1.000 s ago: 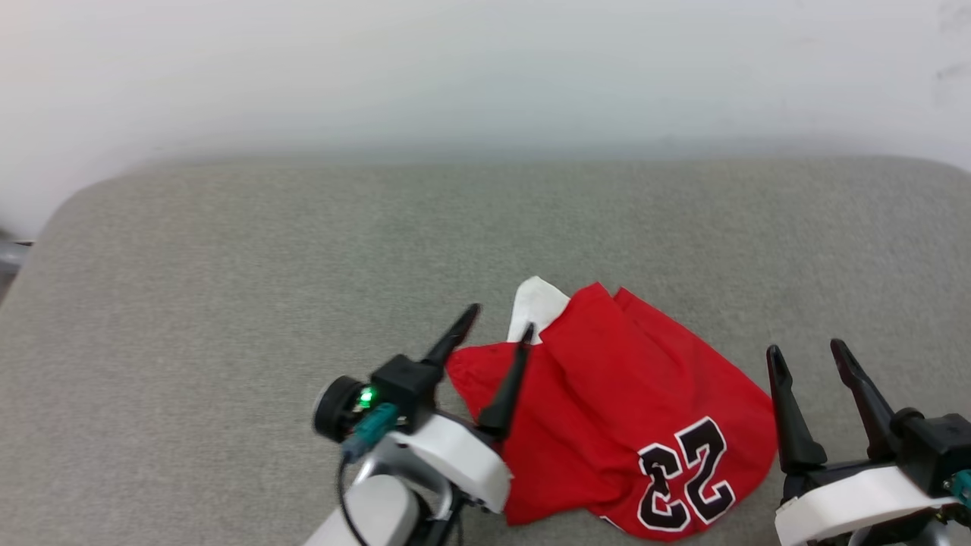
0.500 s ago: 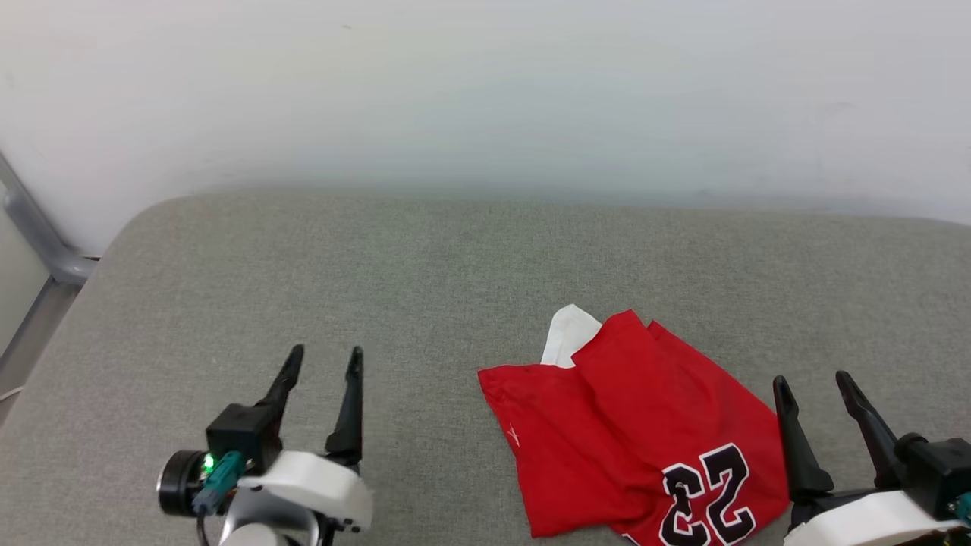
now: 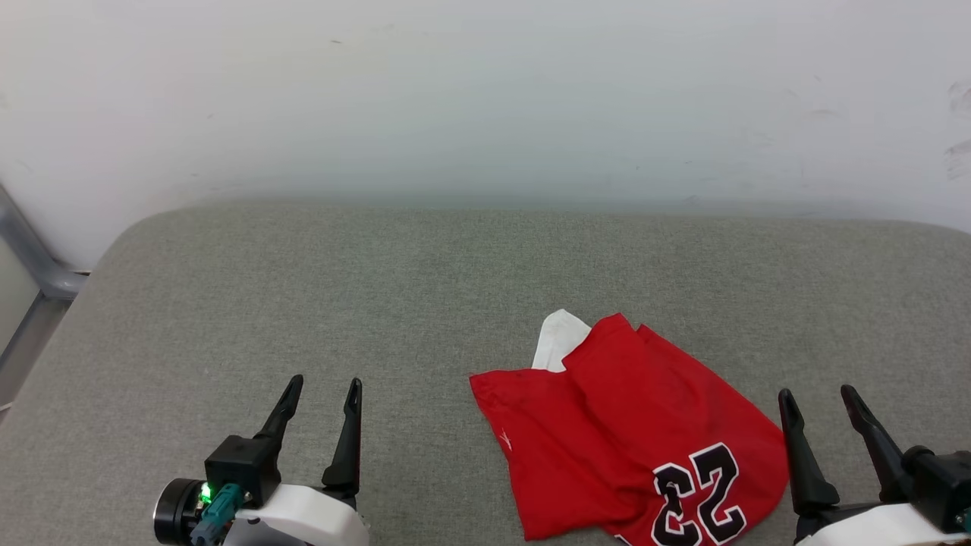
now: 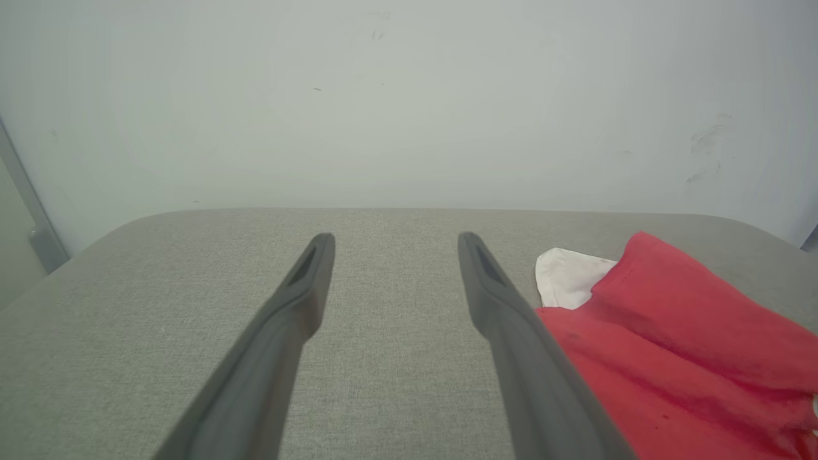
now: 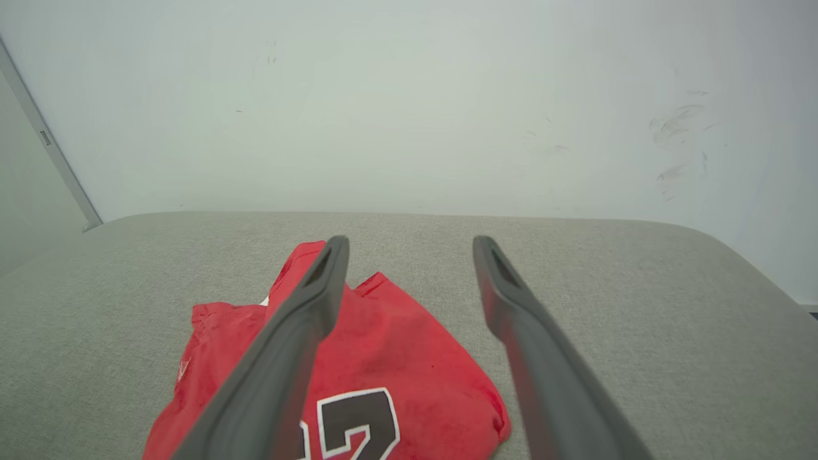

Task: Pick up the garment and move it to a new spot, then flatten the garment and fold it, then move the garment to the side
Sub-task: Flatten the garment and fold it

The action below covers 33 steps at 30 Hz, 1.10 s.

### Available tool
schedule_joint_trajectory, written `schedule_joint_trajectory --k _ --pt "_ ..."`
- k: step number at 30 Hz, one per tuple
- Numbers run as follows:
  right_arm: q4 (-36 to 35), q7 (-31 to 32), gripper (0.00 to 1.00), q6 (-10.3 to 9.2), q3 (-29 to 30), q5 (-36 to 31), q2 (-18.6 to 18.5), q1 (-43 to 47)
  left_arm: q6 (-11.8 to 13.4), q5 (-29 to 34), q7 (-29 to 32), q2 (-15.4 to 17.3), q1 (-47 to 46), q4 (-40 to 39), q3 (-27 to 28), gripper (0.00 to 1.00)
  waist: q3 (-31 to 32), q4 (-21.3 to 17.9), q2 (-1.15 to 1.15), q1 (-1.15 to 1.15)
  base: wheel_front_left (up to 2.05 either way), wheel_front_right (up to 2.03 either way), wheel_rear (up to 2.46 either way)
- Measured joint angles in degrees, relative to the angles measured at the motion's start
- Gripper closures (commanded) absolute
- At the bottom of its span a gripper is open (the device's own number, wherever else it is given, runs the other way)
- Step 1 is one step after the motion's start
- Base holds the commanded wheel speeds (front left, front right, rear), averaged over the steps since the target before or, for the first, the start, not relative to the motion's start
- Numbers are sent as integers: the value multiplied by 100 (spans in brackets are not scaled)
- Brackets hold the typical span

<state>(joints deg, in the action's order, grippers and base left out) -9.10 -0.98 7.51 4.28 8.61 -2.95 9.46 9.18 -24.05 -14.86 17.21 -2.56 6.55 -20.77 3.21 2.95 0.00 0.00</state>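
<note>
Grey cushion (image 3: 303, 303) holds garment (image 3: 607, 425) beside right claw (image 3: 817, 393)

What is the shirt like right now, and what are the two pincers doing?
Shirt: rumpled, lying on the cushion, not held.
Left pincer: open, empty, apart from the shirt.
Right pincer: open, empty, close by the shirt's edge.

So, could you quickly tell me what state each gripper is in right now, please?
Left gripper: open, holding nothing, well clear of the garment.
Right gripper: open, holding nothing, just beside the garment.
</note>
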Motion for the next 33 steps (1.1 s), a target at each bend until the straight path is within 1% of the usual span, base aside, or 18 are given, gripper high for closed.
schedule_joint_trajectory --k 8,11,15,19,22,25,28,29,33 --pt "69 16 0 0 4 54 1 -2 35 -41 7 -2 0 -16 -25 0 -29 9 0 0 0 0 0" --pt "215 188 0 0 -4 279 1 -6 35 -43 7 -11 -3 -34 -34 0 -66 23 0 0 0 0 0" --pt "677 867 0 0 132 475 3 -92 41 -53 7 -54 -60 -63 -44 0 -171 49 0 0 0 0 0" --pt "1121 1671 0 0 282 558 -8 -522 3 -73 4 -133 -210 -79 -63 0 -337 104 0 0 0 0 0" --pt "1424 2085 0 -1 296 648 -197 -1008 -53 -40 3 -177 -410 -113 -73 0 -548 171 0 0 0 0 0" --pt "1703 2359 0 0 209 746 -488 -1594 -97 -21 -3 -272 -616 -125 -60 0 -797 265 0 1 0 0 0" --pt "2020 2686 0 0 -5 907 -745 -2146 -165 18 -4 -352 -778 -118 -52 0 -1051 381 0 1 0 0 0" --pt "2236 2902 0 0 -170 978 -972 -2515 -238 41 -4 -426 -922 -104 -54 0 -1215 473 0 1 0 0 0" --pt "2666 3299 0 0 -517 1148 -1329 -3198 -393 142 -11 -633 -1180 -93 -37 0 -1525 706 0 2 0 0 0"
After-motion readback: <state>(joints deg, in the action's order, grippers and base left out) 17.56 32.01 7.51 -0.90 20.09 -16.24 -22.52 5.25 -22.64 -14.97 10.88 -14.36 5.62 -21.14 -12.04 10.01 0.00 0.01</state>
